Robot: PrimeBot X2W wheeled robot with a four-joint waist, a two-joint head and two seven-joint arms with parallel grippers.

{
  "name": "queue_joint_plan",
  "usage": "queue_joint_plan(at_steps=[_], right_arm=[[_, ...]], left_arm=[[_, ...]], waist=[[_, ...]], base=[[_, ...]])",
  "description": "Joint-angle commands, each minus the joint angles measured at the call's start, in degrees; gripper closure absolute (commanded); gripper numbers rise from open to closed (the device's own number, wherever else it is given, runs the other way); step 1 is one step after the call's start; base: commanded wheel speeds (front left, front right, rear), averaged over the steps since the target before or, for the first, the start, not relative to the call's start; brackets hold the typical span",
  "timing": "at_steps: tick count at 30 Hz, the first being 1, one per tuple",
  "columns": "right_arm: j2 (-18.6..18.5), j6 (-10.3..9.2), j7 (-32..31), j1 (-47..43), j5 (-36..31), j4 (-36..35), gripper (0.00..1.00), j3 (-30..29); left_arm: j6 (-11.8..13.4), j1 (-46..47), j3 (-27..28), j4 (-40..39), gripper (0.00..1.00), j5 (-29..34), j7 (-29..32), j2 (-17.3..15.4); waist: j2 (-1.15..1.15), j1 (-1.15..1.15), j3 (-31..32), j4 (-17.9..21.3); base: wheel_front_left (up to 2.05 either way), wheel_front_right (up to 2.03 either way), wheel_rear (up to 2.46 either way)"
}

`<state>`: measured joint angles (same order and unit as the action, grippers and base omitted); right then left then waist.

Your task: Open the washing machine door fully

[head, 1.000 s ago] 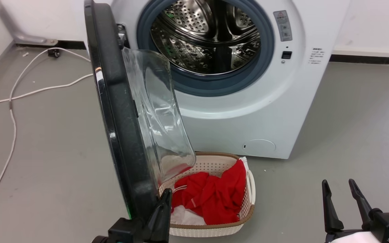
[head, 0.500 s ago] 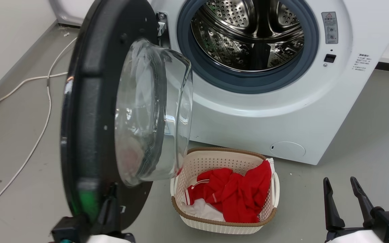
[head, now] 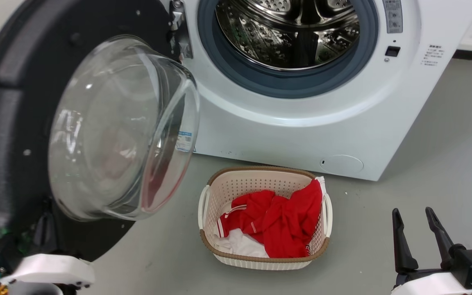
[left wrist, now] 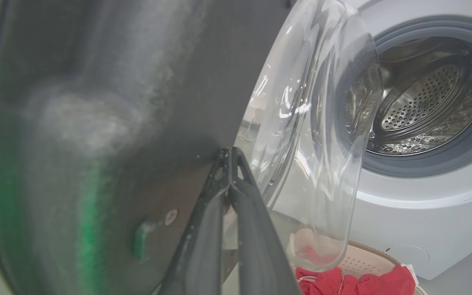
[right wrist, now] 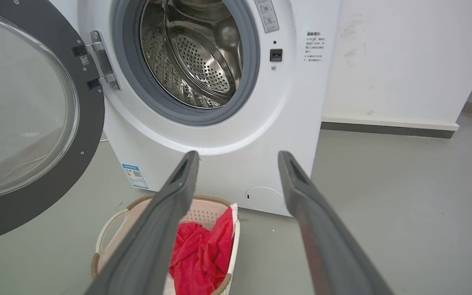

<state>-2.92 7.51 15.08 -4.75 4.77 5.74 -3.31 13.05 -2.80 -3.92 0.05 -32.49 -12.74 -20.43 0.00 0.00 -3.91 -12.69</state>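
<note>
Washing machine door (head: 10, 123) is seen standing wide open at the left of the head view, hinged to the washing machine (head: 281, 131), its inner face and glass bowl (head: 117, 127) turned toward the camera. Steel drum (head: 289, 32) is exposed. Left gripper (left wrist: 230, 152) is noted with fingers pressed together, tips at the door's black inner face just beside the bowl's rim; contact is probable, though blur hinders judgement. Right gripper (head: 412, 212) is held low at the right, fingers spread, nothing between them. Laundry basket (head: 260, 262) holding a red garment (head: 277, 221) is set on the floor (head: 424, 143) before the machine.
</note>
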Motion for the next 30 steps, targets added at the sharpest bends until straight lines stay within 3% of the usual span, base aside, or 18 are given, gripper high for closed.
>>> queue_joint_plan(at_steps=[1, 15, 30], right_arm=[[0.09, -0.04, 0.08, 0.96, -0.19, -0.02, 0.0, -0.22], [0.08, -0.04, 0.09, 3.86, -0.89, -0.49, 0.0, -1.0], [0.09, -0.04, 0.1, 5.99, -1.93, 0.0, 0.0, -0.35]], left_arm=[[-0.29, 1.63, 1.57, 1.53, 1.0, -0.3, -0.4, -1.48], [-5.89, 11.14, 9.03, 16.42, 1.0, -3.7, -1.89, -8.41], [-10.52, 19.72, 12.09, 29.9, 1.0, -3.89, -2.5, -10.87]], waist=[[0.0, 0.0, -1.15, 1.0], [0.0, 0.0, -6.18, 1.1], [0.0, 0.0, -8.58, 1.39]], base=[[0.0, 0.0, 0.0], [0.0, 0.0, 0.0], [0.0, 0.0, 0.0]])
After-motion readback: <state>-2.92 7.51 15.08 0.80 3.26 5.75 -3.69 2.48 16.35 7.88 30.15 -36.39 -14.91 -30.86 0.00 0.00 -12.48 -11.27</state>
